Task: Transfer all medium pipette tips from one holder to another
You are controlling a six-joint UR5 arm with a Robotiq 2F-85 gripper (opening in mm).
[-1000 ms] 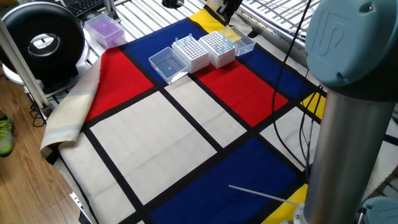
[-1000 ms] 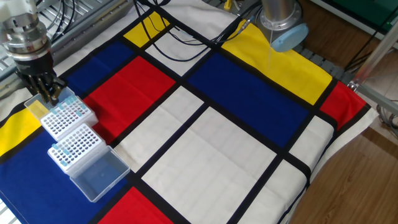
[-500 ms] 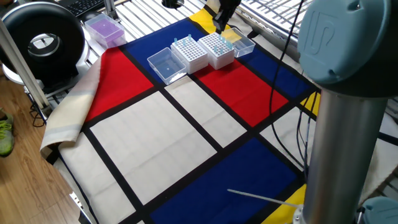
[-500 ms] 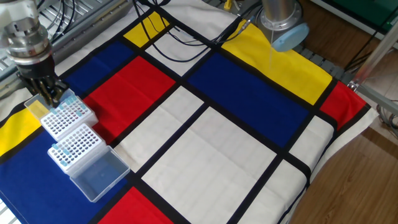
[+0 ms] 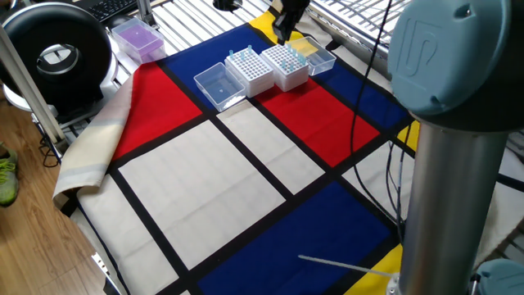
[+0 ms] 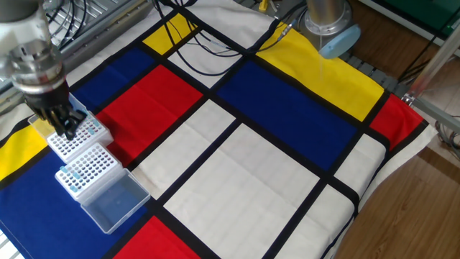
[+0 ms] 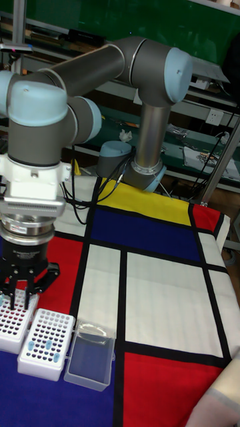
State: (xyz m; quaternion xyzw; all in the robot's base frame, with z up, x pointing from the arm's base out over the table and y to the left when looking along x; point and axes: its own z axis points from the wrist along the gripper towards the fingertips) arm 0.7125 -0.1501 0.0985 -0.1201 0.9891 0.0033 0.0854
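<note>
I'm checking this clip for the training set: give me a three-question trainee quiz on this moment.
1. True or false: the gripper is over the tip holder farther from the clear lid.
2. What colour cloth patch lies under the clear lid in the tall fixed view?
3. The nearer holder shows pale-blue tips along: A) one edge B) every hole C) none.

Key: 1 true; 2 blue; 3 A.

Even, bright indoor light; shadows soft and faint. Gripper (image 6: pixel 66 124) motion-blurred in the other fixed view. Near arm column (image 5: pixel 450 164) looms soft-focus, with glare on its metal.
</note>
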